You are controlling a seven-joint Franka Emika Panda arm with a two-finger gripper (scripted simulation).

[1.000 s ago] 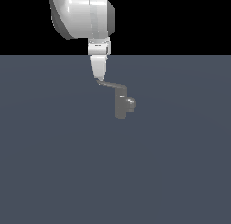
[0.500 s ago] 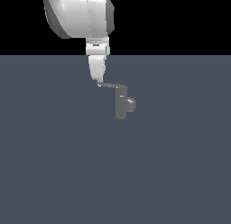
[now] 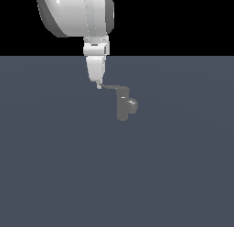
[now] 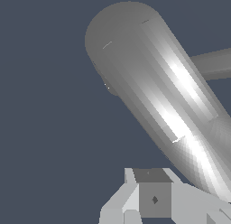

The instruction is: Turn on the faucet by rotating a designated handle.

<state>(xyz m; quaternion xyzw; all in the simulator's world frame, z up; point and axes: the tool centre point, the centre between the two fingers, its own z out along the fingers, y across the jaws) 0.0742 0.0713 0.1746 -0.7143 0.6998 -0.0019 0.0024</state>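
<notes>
The faucet (image 3: 122, 107) is a small grey upright cylinder with a rounded knob (image 3: 133, 105) on the side towards the exterior view's right. Its handle (image 3: 114, 88) is a thin grey lever running from the top of the cylinder towards the exterior view's left. My gripper (image 3: 98, 85) points straight down, with its fingertips at the free end of the handle and touching it or nearly so. The fingers look closed together with nothing between them. In the wrist view a large grey rounded bar of the faucet (image 4: 153, 92) fills the frame just past my fingers (image 4: 135, 198).
The faucet stands alone on a flat dark grey-blue floor (image 3: 117, 175). The white arm (image 3: 75, 13) rises above the gripper against a black background.
The arm's upper part has shifted slightly towards the exterior view's left. The gripper tip has sunk a little at the handle's end. The handle has turned some way.
</notes>
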